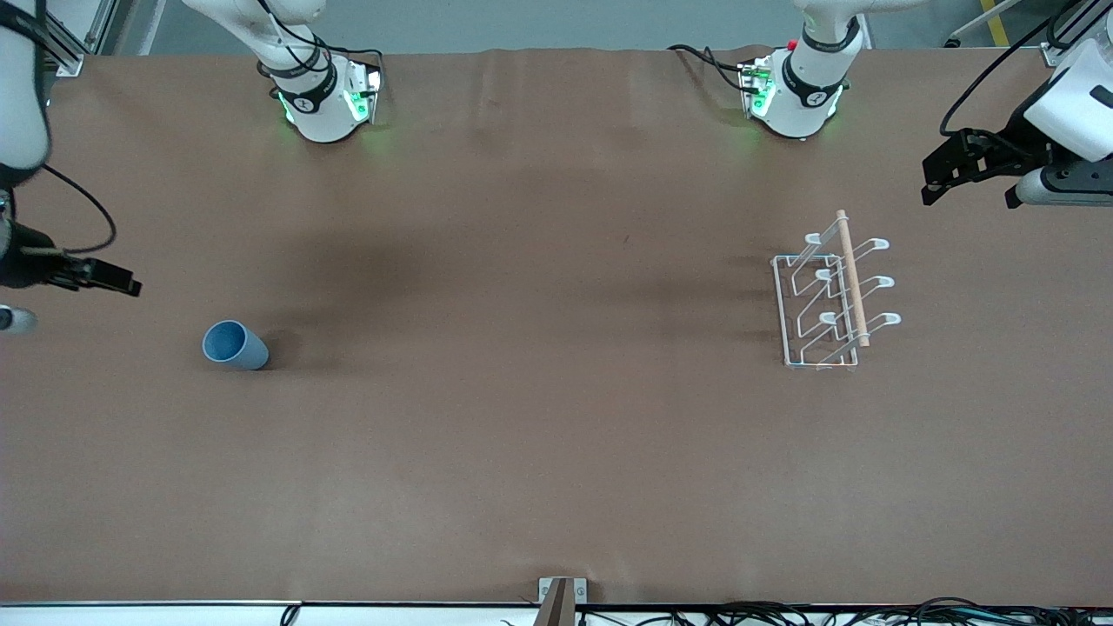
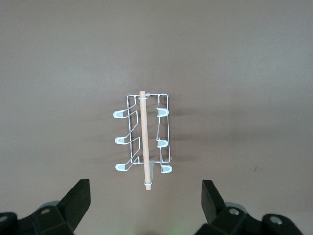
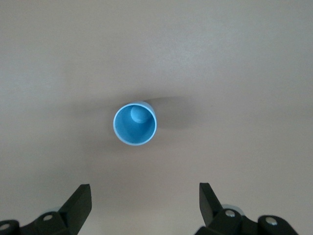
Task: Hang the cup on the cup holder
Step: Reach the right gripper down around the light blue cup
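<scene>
Right gripper, jaws spread wide and empty, hangs high above the table's right-arm end. Near it, at about four o'clock in the front view, stands the small light blue plastic cup, upright, mouth up, round-rimmed, slightly tapered. Left gripper, likewise open and empty, hovers at the left-arm end. The white wire cup holder, with looped prongs and a wooden rod, stands near it at seven o'clock.
</scene>
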{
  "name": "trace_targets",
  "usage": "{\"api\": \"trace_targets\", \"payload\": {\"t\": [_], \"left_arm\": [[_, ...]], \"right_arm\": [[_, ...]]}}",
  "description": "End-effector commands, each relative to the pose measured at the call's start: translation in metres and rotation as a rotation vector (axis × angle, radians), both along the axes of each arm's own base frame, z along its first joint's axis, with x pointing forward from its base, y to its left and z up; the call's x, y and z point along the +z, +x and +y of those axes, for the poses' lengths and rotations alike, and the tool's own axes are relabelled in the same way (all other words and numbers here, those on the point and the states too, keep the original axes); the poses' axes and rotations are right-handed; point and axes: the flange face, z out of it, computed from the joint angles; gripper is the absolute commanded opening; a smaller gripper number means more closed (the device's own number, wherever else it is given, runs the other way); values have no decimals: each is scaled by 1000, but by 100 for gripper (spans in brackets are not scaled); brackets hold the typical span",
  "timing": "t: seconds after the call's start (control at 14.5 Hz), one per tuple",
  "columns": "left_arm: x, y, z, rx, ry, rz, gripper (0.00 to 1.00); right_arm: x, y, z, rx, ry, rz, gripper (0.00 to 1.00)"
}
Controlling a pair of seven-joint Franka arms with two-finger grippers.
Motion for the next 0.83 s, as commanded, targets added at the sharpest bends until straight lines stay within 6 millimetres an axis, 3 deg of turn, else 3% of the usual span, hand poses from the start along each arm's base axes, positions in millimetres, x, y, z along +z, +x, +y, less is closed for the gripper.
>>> {"api": "trace_targets", "payload": {"t": [0.0, 0.28, 0.76], "left_arm": [[5, 2, 1, -6, -12, 4, 100], [5, 2, 0, -11, -9, 3, 100], [6, 1, -1, -14, -15, 3, 100]], "right_arm": [[-54, -6, -4, -8, 11, -8, 97], [-122, 6, -13, -20, 13, 19, 96], [-192, 8, -16, -23, 20, 52, 90]]}}
